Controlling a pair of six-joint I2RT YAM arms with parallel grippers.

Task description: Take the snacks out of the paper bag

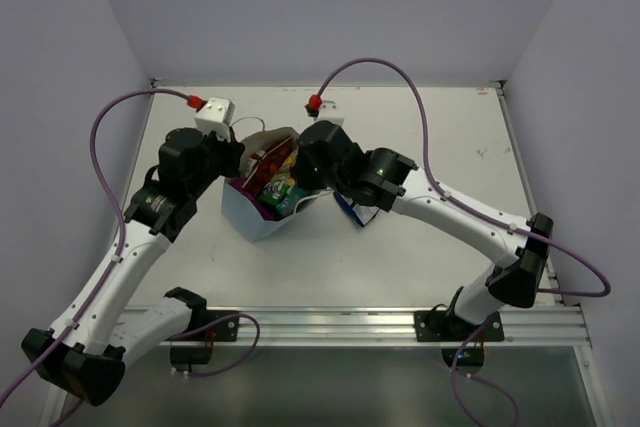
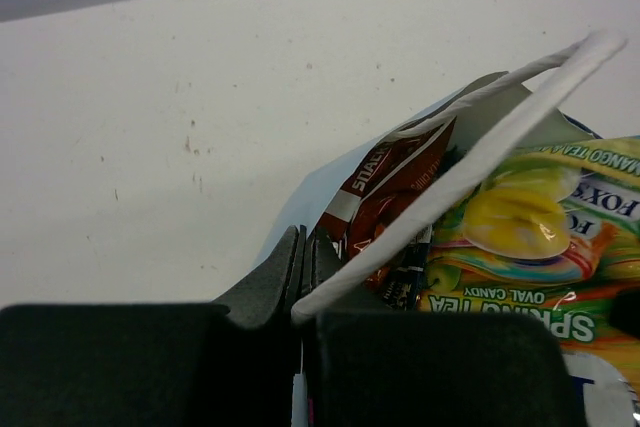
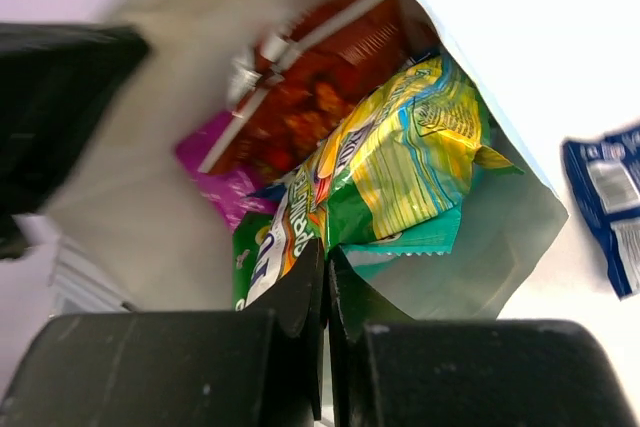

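Snacks (image 3: 400, 162), crinkly foil, in paper bag (image 1: 245, 219)

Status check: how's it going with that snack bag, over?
Left hand shut on paper bag handle. Right hand shut at the bag mouth. One blue packet out on table; yellow-green packet and others inside. Nothing blocking.

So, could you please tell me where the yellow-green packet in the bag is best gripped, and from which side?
Probably its near end, coming in through the open mouth of the paper bag. The yellow-green packet lies topmost, with that end towards the mouth and close to the right pincer; its thin, flat edge suits a pinch.
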